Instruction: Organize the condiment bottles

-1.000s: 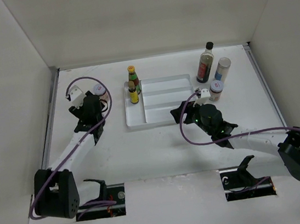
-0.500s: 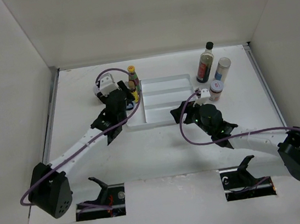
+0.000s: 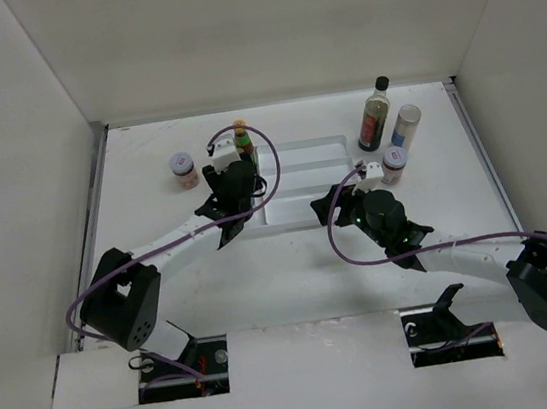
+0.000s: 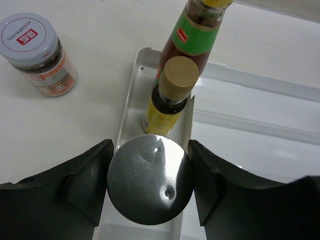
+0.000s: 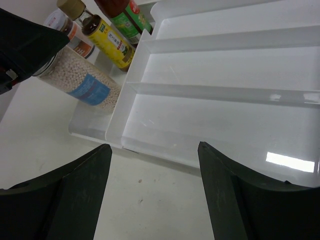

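My left gripper [image 3: 233, 183] [image 4: 150, 172] is shut on a clear blue-labelled jar of white granules with a silver cap [image 4: 150, 182] [image 5: 86, 82], holding it over the near end of the white tray's left compartment. Behind it in that compartment stand a small yellow-labelled bottle [image 4: 170, 97] and the yellow-capped green-and-red bottle [image 3: 242, 138] [image 4: 195, 35]. My right gripper [image 3: 339, 201] [image 5: 154, 147] is open and empty at the tray's near right edge. A tall dark bottle [image 3: 375, 115], a blue-labelled bottle [image 3: 406, 127] and a short red-labelled jar [image 3: 393, 163] stand right of the tray.
The white divided tray [image 3: 311, 184] [image 5: 225, 75] lies mid-table; its other compartments hold nothing. Another short red-labelled jar [image 3: 183, 169] [image 4: 40, 57] stands on the table left of the tray. White walls enclose the table on three sides.
My left arm has swung right from the table's left side to the tray's left compartment, carrying the jar. The short jar at left stayed put. The right arm has not moved.
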Available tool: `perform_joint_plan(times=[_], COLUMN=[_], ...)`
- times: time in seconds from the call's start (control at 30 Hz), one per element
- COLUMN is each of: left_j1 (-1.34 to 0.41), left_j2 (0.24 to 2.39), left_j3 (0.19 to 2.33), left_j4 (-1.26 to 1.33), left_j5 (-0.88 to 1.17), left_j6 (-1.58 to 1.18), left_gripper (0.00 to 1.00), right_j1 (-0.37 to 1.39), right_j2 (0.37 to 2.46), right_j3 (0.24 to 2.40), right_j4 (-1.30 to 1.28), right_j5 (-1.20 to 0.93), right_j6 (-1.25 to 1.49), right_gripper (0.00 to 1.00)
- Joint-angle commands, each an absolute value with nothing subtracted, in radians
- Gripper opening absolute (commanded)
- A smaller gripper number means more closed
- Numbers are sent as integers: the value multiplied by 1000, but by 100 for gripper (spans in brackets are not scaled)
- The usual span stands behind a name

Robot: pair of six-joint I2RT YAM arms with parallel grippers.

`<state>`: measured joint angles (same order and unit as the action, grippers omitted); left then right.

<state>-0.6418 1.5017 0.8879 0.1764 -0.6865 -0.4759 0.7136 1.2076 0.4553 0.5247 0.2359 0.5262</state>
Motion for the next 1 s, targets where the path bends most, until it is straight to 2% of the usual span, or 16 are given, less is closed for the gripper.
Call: perform_joint_plan(times=[0.0,0.07,0.23,0.33,0.47,0.63,0.8,0.97], left_j1=[-654,-657,-659,-659,-634,-493,-303,-232], left_j2=[1485,1491,1442,1379,1267,1212,1336,1529], left_j3=[917,910,888,890,867,844,903,1040], left_j4=[296,298,296,285,272,230,166,111], left_j5=[-715,-716,-716,-719,-744,-715,-577,-503], left_j6=[-468,-471,-472,-465,-463,-494,-567,-561], left_gripper=[33,40,67,73,76,77,77,77], right_j1=[713,713,713,713,713,713,716,716], right_j2=[1212,1209,1216,1215,1212,1206,1213,1227], right_j3=[483,485,486,482,488,488,489,488], right_j4=[554,557,554,566,554,551,551,561], right_j5=[252,252,252,252,252,252,253,253], right_j6=[512,511,511,511,511,511,511,511], right_gripper=[76,77,78,79,80,81,81,82])
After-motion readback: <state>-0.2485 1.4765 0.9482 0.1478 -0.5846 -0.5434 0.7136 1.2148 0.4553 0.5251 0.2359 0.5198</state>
